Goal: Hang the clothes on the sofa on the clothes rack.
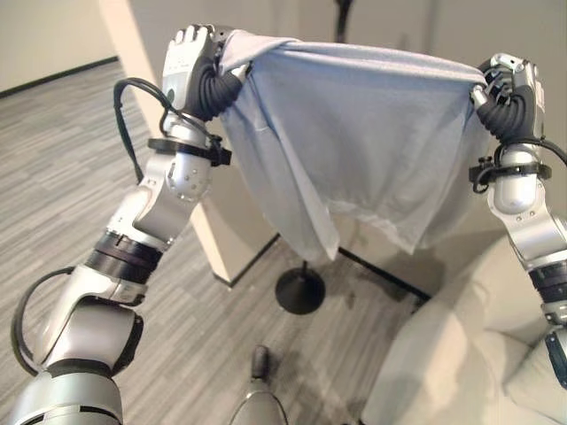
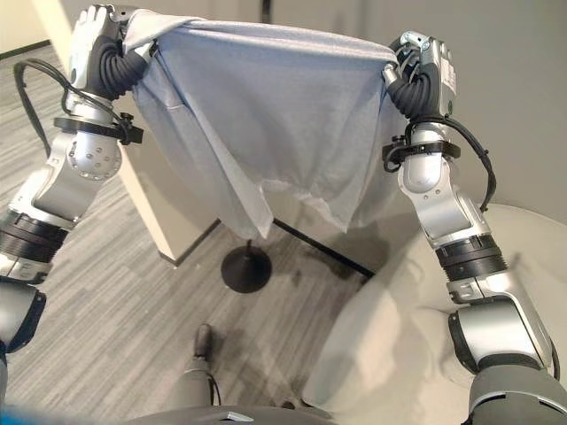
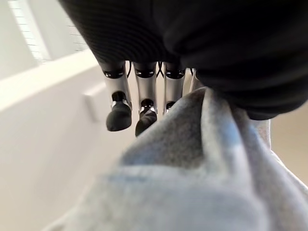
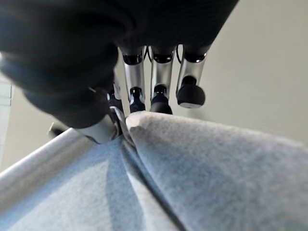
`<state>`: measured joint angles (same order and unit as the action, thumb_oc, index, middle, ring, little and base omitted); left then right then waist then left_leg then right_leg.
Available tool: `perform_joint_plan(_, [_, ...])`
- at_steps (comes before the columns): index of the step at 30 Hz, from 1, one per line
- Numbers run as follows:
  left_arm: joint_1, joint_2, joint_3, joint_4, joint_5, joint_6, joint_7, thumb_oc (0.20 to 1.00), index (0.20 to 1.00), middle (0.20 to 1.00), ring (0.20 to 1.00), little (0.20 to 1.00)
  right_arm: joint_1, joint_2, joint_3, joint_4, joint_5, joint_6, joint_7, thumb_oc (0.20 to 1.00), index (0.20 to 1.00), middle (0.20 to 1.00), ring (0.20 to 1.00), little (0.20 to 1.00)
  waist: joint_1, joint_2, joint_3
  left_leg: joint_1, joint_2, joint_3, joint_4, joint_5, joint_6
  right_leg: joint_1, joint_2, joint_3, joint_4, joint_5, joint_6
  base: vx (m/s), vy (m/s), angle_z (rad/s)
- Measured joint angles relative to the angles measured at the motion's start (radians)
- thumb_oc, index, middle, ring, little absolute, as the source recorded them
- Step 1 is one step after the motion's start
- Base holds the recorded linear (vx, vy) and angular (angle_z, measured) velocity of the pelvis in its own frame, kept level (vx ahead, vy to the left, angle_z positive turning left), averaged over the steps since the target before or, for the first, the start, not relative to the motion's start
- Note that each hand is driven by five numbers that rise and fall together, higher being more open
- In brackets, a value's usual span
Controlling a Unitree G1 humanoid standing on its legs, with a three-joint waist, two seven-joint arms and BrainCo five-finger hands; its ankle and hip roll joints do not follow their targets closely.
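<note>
Both hands (image 1: 190,62) raised, gripping shirt (image 1: 354,133)

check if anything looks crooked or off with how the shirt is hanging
The grey shirt is stretched between the left hand and right hand, both pinching its top edge. Its lower hem hangs unevenly, with bunched folds on the left. Nothing looks torn or dropped.

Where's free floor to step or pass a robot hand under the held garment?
Bare grey floor lies on the robot's left, up to the cream partition. Crowded below the garment: round black rack base between partition and sofa.
</note>
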<state>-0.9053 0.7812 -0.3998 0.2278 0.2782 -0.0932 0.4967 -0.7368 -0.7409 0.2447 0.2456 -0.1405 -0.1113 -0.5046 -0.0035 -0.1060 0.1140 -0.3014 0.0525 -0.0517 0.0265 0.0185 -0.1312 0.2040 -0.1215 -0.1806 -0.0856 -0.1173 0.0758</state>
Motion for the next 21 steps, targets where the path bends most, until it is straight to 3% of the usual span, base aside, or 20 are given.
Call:
perform_joint_plan(2, [0.000, 0.015, 0.004, -0.024, 0.000, 0.009, 0.000, 0.200, 0.200, 0.200, 0.200, 0.200, -0.004, 0.017, -0.005, -0.007, -0.004, -0.003, 0.000, 0.200, 0.200, 0.200, 0.200, 0.200, 0.037, 0.000, 0.002, -0.009, -0.028, 0.036, 0.037, 0.021, 0.009, -0.021, -0.031, 0.028, 0.020, -0.008, 0.029, 0.25, 0.344, -0.46])
perform_joint_plan(3, [-0.012, 0.058, 0.004, -0.031, 0.002, 0.006, -0.001, 0.200, 0.200, 0.200, 0.200, 0.200, 0.008, 0.057, -0.033, -0.016, -0.012, 0.004, 0.008, 0.200, 0.200, 0.200, 0.200, 0.200, 0.036, -0.034, 0.002, -0.037, -0.069, 0.077, 0.140, 0.016, 0.072, -0.044, -0.080, -0.007, 0.057, 0.005, -0.003, 0.43, 0.642, -0.57])
perform_joint_plan(4, [0.006, 0.062, 0.010, -0.023, 0.003, 0.008, -0.003, 0.200, 0.200, 0.200, 0.200, 0.200, 0.037, 0.117, -0.053, -0.029, -0.012, 0.008, 0.003, 0.200, 0.200, 0.200, 0.200, 0.200, 0.048, -0.007, -0.009, -0.045, -0.083, 0.090, 0.326, -0.063, 0.178, -0.025, -0.093, 0.028, 0.094, -0.022, 0.011, 0.24, 0.392, -0.49])
perform_joint_plan(5, [0.004, 0.066, 0.010, -0.029, 0.003, 0.008, -0.001, 0.200, 0.200, 0.200, 0.200, 0.200, 0.046, 0.120, -0.040, -0.050, -0.012, 0.019, 0.008, 0.200, 0.200, 0.200, 0.200, 0.200, 0.044, -0.005, -0.009, -0.033, -0.092, 0.101, 0.324, -0.079, 0.183, -0.029, -0.113, 0.025, 0.114, 0.007, 0.014, 0.29, 0.479, -0.60])
perform_joint_plan(6, [0.005, 0.066, 0.015, -0.028, 0.004, 0.008, -0.001, 0.200, 0.200, 0.200, 0.200, 0.200, 0.047, 0.134, -0.037, -0.051, -0.015, 0.019, 0.011, 0.200, 0.200, 0.200, 0.200, 0.200, 0.052, -0.004, -0.010, -0.013, -0.096, 0.119, 0.292, -0.078, 0.183, -0.051, -0.135, 0.033, 0.146, 0.022, 0.037, 0.15, 0.257, -0.32])
perform_joint_plan(8, [0.003, 0.071, 0.016, -0.035, 0.004, 0.009, -0.002, 0.200, 0.200, 0.200, 0.200, 0.200, 0.047, 0.131, -0.036, -0.052, -0.016, 0.024, 0.013, 0.200, 0.200, 0.200, 0.200, 0.200, 0.057, 0.000, -0.012, 0.020, -0.107, 0.133, 0.237, -0.078, 0.183, -0.065, -0.133, 0.049, 0.156, 0.042, 0.070, 0.11, 0.206, -0.24])
perform_joint_plan(10, [0.003, 0.071, 0.016, -0.043, 0.004, 0.008, -0.001, 0.200, 0.200, 0.200, 0.200, 0.200, 0.047, 0.131, -0.041, -0.055, -0.016, 0.036, 0.013, 0.200, 0.200, 0.200, 0.200, 0.200, 0.062, 0.003, -0.023, 0.050, -0.129, 0.127, 0.183, -0.058, 0.175, -0.063, -0.113, 0.045, 0.179, 0.079, 0.077, 0.14, 0.250, -0.04])
perform_joint_plan(12, [0.006, 0.071, 0.016, -0.044, 0.004, 0.009, -0.001, 0.200, 0.200, 0.200, 0.200, 0.200, 0.050, 0.132, -0.040, -0.055, -0.017, 0.040, 0.015, 0.200, 0.200, 0.200, 0.200, 0.200, 0.068, 0.004, -0.026, 0.077, -0.149, 0.127, 0.156, -0.048, 0.187, -0.058, -0.118, 0.037, 0.210, 0.077, 0.080, 0.11, 0.189, 0.05])
perform_joint_plan(15, [0.006, 0.072, 0.015, -0.046, 0.004, 0.009, -0.002, 0.200, 0.200, 0.200, 0.200, 0.200, 0.056, 0.132, -0.040, -0.055, -0.017, 0.044, 0.032, 0.200, 0.200, 0.200, 0.200, 0.200, 0.068, 0.015, -0.031, 0.150, -0.176, 0.121, 0.078, -0.011, 0.231, -0.061, -0.137, 0.037, 0.280, 0.076, 0.082, 0.11, 0.178, 0.06])
perform_joint_plan(19, [0.008, 0.068, 0.010, -0.046, 0.005, 0.009, -0.003, 0.200, 0.200, 0.200, 0.200, 0.200, 0.063, 0.130, -0.039, -0.053, -0.018, 0.046, 0.033, 0.200, 0.200, 0.200, 0.200, 0.200, 0.043, 0.046, -0.039, 0.208, -0.197, 0.090, 0.036, -0.017, 0.216, -0.122, -0.143, 0.056, 0.415, 0.079, 0.085, 0.06, 0.113, 0.27])
perform_joint_plan(20, [0.011, 0.066, 0.009, -0.046, 0.005, 0.009, -0.003, 0.200, 0.200, 0.200, 0.200, 0.200, 0.064, 0.132, -0.039, -0.053, -0.017, 0.046, 0.032, 0.200, 0.200, 0.200, 0.200, 0.200, 0.049, 0.058, -0.036, 0.220, -0.191, 0.100, 0.035, -0.038, 0.163, -0.135, -0.130, 0.048, 0.431, 0.106, 0.079, 0.05, 0.039, 0.08])
perform_joint_plan(21, [0.029, 0.069, 0.010, -0.047, 0.009, 0.008, -0.003, 0.200, 0.200, 0.200, 0.200, 0.200, 0.073, 0.153, -0.033, -0.046, -0.017, 0.045, 0.031, 0.200, 0.200, 0.200, 0.200, 0.200, 0.048, 0.038, -0.028, 0.178, -0.162, 0.160, 0.137, -0.158, -0.005, -0.141, -0.149, 0.062, 0.425, 0.155, 0.040, 0.10, 0.019, 0.14])
